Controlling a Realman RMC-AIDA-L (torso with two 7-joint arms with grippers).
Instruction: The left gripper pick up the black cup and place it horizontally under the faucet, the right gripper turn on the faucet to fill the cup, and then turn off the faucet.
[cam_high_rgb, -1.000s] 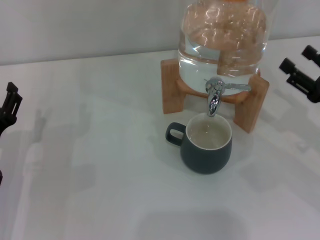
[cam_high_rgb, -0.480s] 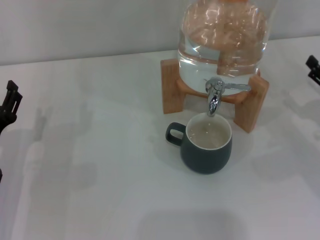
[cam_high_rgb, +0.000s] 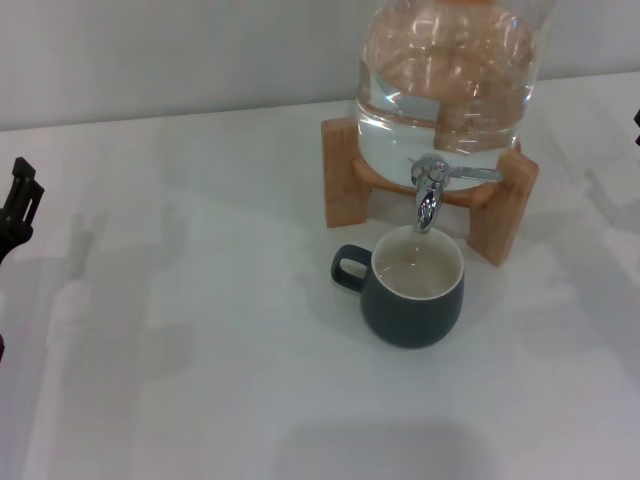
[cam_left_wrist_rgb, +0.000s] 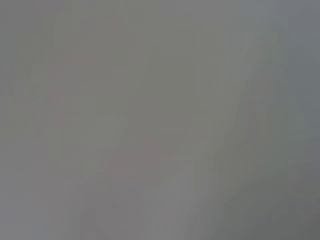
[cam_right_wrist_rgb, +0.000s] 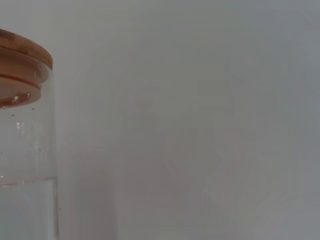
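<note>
Head view: high vantage, facing forward and down over the white table; takes in the glass water jar on its wooden stand, the faucet and the black cup at middle range.
Left wrist view: faces a plain grey surface only; nothing identifiable, no overlap with other views discernible.
Right wrist view: level, sideways, close to the water jar and its wooden lid, blank wall behind. Shared with head view: the jar.
</note>
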